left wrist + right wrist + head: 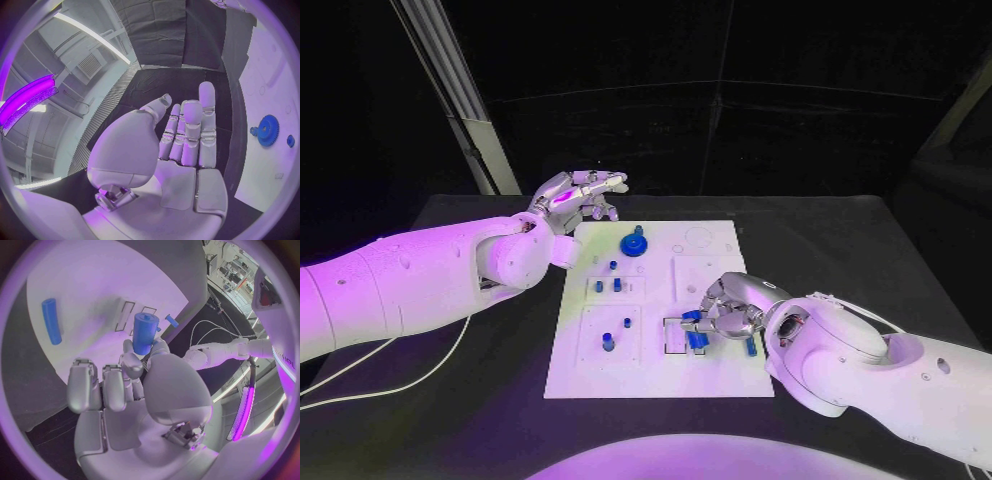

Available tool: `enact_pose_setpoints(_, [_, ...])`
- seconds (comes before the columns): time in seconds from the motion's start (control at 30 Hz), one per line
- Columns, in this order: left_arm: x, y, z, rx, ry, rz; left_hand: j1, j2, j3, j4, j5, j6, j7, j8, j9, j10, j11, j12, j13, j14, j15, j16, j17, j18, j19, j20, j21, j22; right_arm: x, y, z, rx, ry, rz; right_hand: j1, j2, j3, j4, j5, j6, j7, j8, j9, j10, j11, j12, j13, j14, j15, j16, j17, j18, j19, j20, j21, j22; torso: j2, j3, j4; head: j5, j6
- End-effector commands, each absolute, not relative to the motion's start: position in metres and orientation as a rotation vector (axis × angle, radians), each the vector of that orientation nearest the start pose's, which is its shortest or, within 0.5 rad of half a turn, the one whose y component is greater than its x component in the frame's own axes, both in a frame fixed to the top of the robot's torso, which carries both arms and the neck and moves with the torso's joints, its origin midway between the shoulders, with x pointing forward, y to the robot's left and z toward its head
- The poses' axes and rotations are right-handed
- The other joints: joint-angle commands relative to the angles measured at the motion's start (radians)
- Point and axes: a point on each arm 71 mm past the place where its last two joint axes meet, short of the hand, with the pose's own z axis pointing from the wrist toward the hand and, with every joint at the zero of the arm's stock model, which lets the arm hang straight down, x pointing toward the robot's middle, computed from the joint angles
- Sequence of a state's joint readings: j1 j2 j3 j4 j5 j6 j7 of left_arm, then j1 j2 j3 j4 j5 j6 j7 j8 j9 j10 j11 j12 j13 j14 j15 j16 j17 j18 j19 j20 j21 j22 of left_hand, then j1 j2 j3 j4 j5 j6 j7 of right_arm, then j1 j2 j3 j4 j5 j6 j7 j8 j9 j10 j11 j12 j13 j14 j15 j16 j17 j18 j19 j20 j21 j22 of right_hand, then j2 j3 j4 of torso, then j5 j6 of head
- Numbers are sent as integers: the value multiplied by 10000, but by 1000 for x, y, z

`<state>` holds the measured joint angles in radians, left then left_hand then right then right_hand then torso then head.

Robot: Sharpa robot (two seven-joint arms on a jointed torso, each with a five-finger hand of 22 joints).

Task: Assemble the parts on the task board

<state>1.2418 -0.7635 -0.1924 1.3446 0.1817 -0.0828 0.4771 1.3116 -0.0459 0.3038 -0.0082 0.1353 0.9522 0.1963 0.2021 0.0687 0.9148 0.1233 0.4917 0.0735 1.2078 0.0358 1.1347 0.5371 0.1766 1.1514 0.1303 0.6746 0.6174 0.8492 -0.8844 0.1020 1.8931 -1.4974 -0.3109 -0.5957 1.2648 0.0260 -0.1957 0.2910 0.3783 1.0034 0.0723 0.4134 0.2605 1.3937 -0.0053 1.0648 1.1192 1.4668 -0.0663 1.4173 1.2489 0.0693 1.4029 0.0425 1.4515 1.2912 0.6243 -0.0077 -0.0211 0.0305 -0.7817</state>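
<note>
Parts for this job are small blue pieces, and one of them, a short blue cylinder [144,333], is pinched roughly level in the right hand [718,312], which hovers low over the task board [718,375] near its right edge, toward the near end. That grip leaves the cylinder's outer end free, which I judge suits lowering it into a recess on the board. It looks smooth, round and flat-ended. Just beside the hand on the board are a blue peg [751,346] lying flat and a dark-framed slot [684,330]. Further out, small blue pegs [607,285] stand toward the board's left edge, and a blue gear [635,243] sits near the far edge. Beyond the far left corner, above the table [877,240], the left hand [583,193] hangs released, fingers partly curled and holding nothing, probably parked clear of the work.
</note>
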Motion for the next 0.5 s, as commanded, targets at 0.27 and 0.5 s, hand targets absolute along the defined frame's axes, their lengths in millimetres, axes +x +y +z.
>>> enact_pose_setpoints(0.27, [507, 215, -216, -12230, 14505, -16937, 85, -36, 4, -61, 30, -87, -10, 34, -7, -72, 0, 37, -14, -74, 7, -50, -12, 67, -7, 56, -54, -15, 371, -135, -259, 1699, 20581, 6031, -153, 219, -154, 1, 67, 102, -74, 142, 125, 39, -59, -179, -58, 472, -81, 30, 3, -85, 18, -21, 29, -8, 12, 1, -1, 16, -30])
enact_pose_setpoints(0.5, [507, 214, -216, -12227, 14522, -16950, 85, -36, 4, -61, 30, -87, -10, 34, -7, -72, 0, 37, -14, -74, 7, -50, -12, 67, -7, 56, -54, -15, 373, -130, -262, 1681, 20663, 6051, -377, 348, -341, -6, -219, 229, -148, 237, 301, 73, -121, -308, -76, 477, -133, 44, 70, -84, 10, -67, 23, -7, 6, 5, 0, 26, -67])
